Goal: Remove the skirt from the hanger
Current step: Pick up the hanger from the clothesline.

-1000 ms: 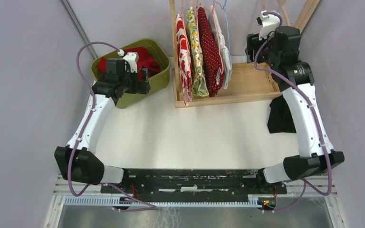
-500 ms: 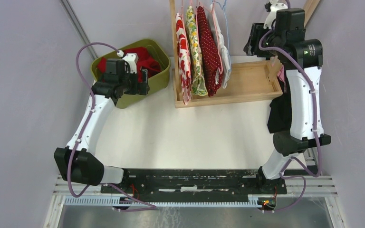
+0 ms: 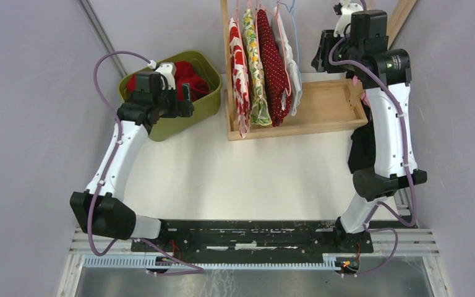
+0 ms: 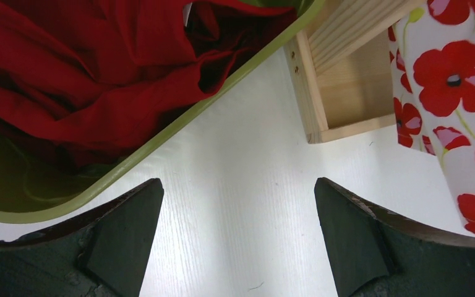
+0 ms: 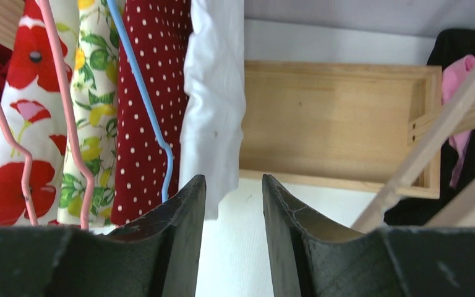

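Observation:
Several garments hang on the wooden rack: a poppy-print one, a lemon-print one, a red polka-dot one and a white one. I cannot tell which of them is the skirt. The white garment is on a blue hanger. My right gripper hovers high, just right of the white garment; in the right wrist view the right gripper shows a narrow gap with nothing in it. My left gripper stands wide open over the table by the basket, also empty.
A green basket holding red cloth sits left of the rack. The rack's wooden tray base lies under my right gripper. A black cloth lies at the right wall with something pink on it. Slanted rack posts stand close right.
My right arm turned with its gripper staying nearly in place, its forearm now upright, and its jaws narrowed. The left arm shifted only slightly.

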